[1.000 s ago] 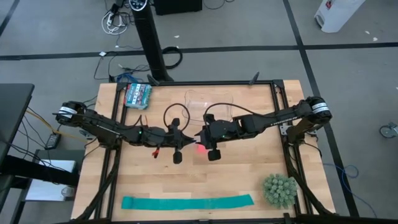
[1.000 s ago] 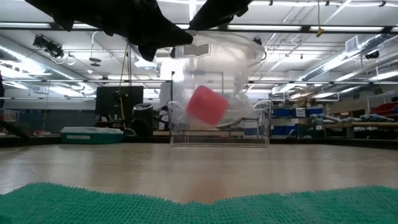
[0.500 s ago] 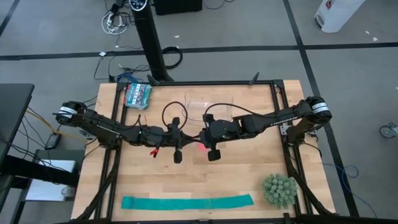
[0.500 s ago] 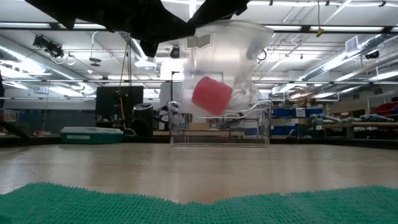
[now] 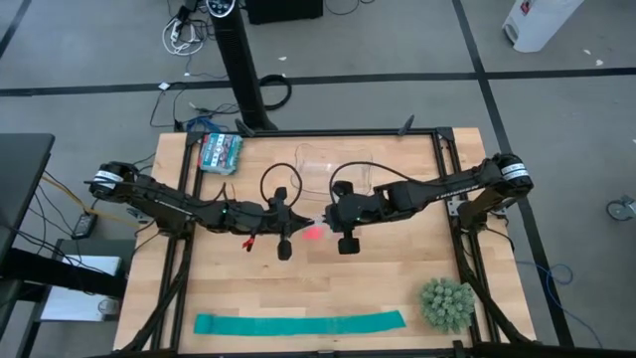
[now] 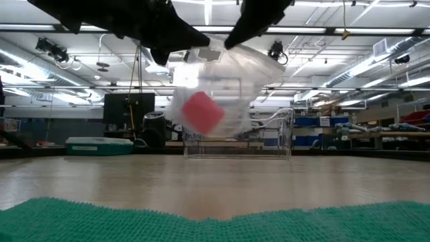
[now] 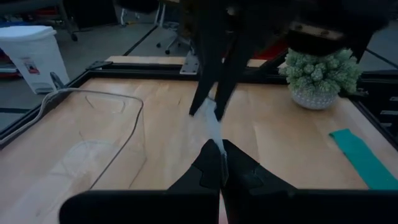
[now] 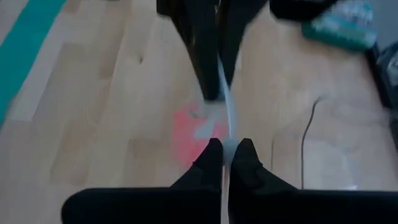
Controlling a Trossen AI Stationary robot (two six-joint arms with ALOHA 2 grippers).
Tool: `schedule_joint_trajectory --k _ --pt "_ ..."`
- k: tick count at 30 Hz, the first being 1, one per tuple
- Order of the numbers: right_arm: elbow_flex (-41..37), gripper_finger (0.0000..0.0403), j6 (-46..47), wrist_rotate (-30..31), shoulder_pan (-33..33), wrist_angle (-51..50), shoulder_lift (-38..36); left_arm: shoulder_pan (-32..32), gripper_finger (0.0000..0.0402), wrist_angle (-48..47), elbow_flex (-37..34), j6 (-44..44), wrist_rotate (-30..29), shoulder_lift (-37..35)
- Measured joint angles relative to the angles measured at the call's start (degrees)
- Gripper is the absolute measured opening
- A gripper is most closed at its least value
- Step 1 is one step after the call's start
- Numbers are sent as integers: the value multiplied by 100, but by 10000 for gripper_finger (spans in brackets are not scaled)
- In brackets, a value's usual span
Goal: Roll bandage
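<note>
The wooden worktop (image 5: 388,268) carries both dark arms, which reach in from either side and meet over its middle. Along the near edge lies a long teal-green strip (image 5: 299,323), flat and well apart from the arms, with a spiky green potted plant (image 5: 446,304) near its right end. At the far side stands a clear plastic bin (image 5: 333,165), and in the far left corner a teal packet (image 5: 220,151). Between the two arms hangs a clear plastic bag (image 6: 225,87), lifted off the worktop and stretched between them. The left gripper (image 5: 295,225) has its fingers (image 7: 209,163) closed tight on one edge of the bag's film, and the right gripper (image 5: 329,215) has its fingers (image 8: 210,158) likewise pinched together on the opposite edge; in each wrist view the thin film runs straight from that arm's own fingertips to the other arm's. Inside the bag sits a small compact pink-red block, resting low in the sagging plastic, clear of the wood and below the two grippers. From above it shows as a pink patch (image 5: 314,234) just beside the left gripper's tip, between the two arms.
</note>
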Motion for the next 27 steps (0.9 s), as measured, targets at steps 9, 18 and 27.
schedule_joint_trajectory --k 9,18,27 --pt "-4 0 932 -284 0 -1209 -113 0 6 21 -2 11 -10 0" --pt "-4 0 1234 -315 0 -1748 -124 0 6 0 -2 22 -21 -2" --pt "-4 0 1314 -365 2 -2027 -124 0 6 -23 -2 22 -24 -2"
